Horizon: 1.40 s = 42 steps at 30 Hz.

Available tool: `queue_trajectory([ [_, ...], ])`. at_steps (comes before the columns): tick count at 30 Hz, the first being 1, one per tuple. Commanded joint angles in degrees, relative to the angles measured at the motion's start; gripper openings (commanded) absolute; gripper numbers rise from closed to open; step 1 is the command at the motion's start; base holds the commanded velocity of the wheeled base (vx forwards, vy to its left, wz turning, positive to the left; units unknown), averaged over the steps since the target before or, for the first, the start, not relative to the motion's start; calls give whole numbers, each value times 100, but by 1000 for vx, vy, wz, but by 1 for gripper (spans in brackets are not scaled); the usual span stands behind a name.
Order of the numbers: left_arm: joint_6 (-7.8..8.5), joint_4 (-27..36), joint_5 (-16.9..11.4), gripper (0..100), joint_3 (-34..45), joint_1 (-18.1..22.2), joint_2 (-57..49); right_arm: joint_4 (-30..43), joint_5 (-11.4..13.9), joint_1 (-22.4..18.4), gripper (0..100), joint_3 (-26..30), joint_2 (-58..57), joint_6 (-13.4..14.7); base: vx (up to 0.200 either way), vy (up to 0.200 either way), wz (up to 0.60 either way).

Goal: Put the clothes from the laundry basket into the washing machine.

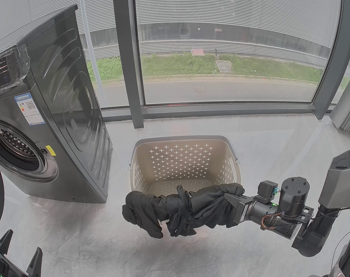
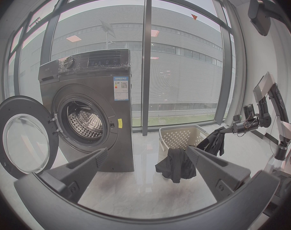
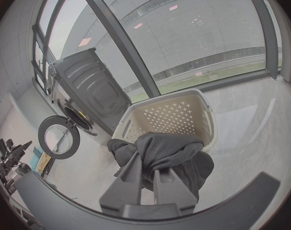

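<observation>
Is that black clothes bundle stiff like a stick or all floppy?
Probably floppy: the black clothes droop in folds from the right gripper. Likely light for their size, though the pinch holds only part of the bundle up and the rest lies over the basket's rim. The dangling ends might catch on something.

Head view: from high up, facing forward and down onto the pale glossy floor (image 1: 259, 151) and the cream plastic laundry basket with star-shaped holes (image 1: 182, 160). Left wrist view: low, farther back, facing toward the open front of the dark grey front-loading washing machine (image 2: 120, 134). Right wrist view: very near the black crumpled garment (image 3: 166, 149), facing over the basket. Shared by all: basket, machine, garment.
</observation>
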Motion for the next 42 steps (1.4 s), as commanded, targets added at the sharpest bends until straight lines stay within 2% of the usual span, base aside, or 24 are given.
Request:
queue_trajectory([
  [1,5,7,2,100,101,-1,-96,-19,-140,446,0,85,-1067,-108,0,0,0],
  [3,5,7,2,100,101,-1,-96,-10,-202,640,0,41,-1462,-214,0,0,0],
  [4,5,7,2,100,101,-1,-96,-10,-202,649,0,23,-1629,-372,0,0,0],
  [5,5,-1,2,100,101,-1,-96,-10,-193,622,0,23,-1717,-495,0,0,0],
  [10,5,7,2,100,101,-1,-96,87,-193,578,0,-73,-1981,-741,0,0,0],
  [12,5,-1,2,100,101,-1,-96,421,-202,525,0,-407,-2113,-926,0,0,0],
  [15,-4,-1,2,100,101,-1,-96,632,-228,455,0,-539,-2236,-952,0,0,0],
  [17,5,-1,2,100,101,-1,-96,852,-509,174,0,-566,-2341,-970,0,0,0],
  [21,5,7,2,100,101,-1,-96,1080,-764,68,0,-636,-2394,-1128,0,0,0],
  [28,-65,-1,-68,100,101,-10,-96,1150,-905,42,0,-574,-2394,-1207,0,0,0],
  [33,-48,-1,-68,100,101,-10,-96,1177,-1204,33,0,-539,-2508,-1207,-160,0,0],
  [37,-13,-1,-68,100,101,-10,-96,1159,-1230,24,0,-469,-2535,-1181,-100,0,0],
  [42,-56,-1,-77,100,101,-10,-96,1168,-1230,33,0,-311,-2605,-1172,0,40,0],
])
